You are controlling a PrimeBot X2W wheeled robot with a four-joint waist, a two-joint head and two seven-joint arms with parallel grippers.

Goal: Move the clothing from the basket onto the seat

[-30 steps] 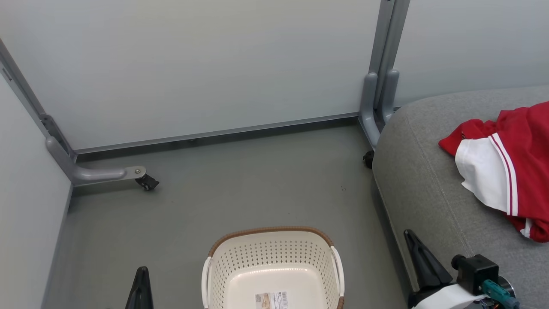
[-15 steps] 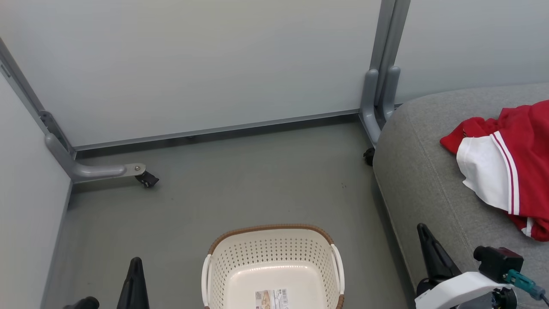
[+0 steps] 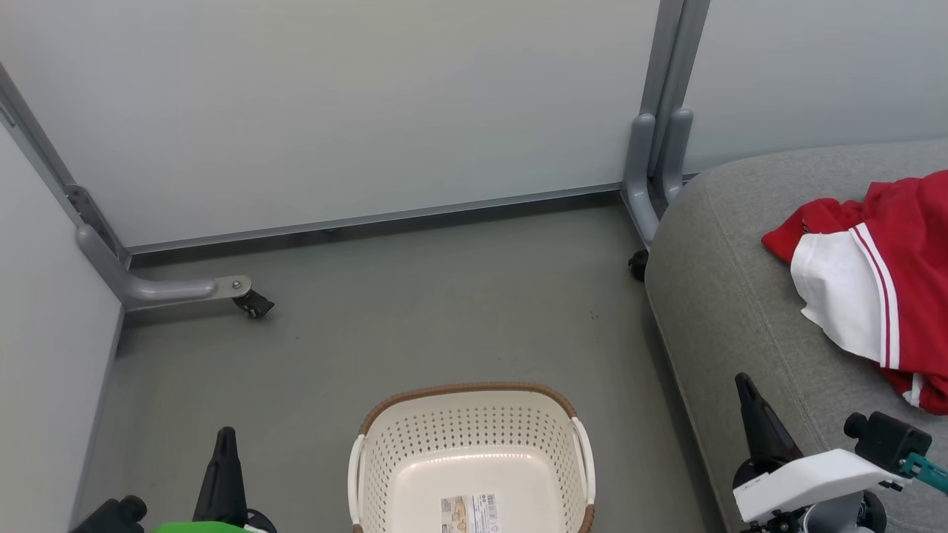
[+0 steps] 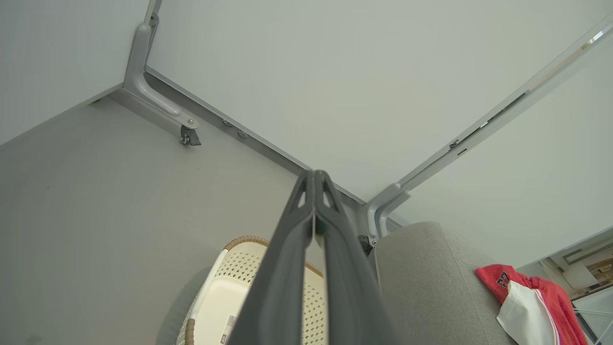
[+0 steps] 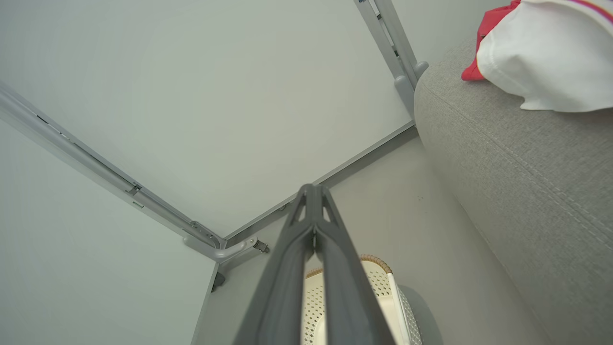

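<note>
Flanking the basket [image 3: 466,388], the left hand [image 3: 224,435] and right hand [image 3: 743,383] point forward, both closed on nothing

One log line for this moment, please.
clothing: lying on seat | basket: no clothing inside | left tool: shut, empty | right tool: shut, empty | task: looks done

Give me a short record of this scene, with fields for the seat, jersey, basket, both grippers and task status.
seat: grey cushion on the right
jersey: crumpled on the seat
basket: on the floor, left of the seat, no clothing inside, sticker on its bottom
left gripper: shut, holding nothing
right gripper: shut, holding nothing
task status: looks done
</note>
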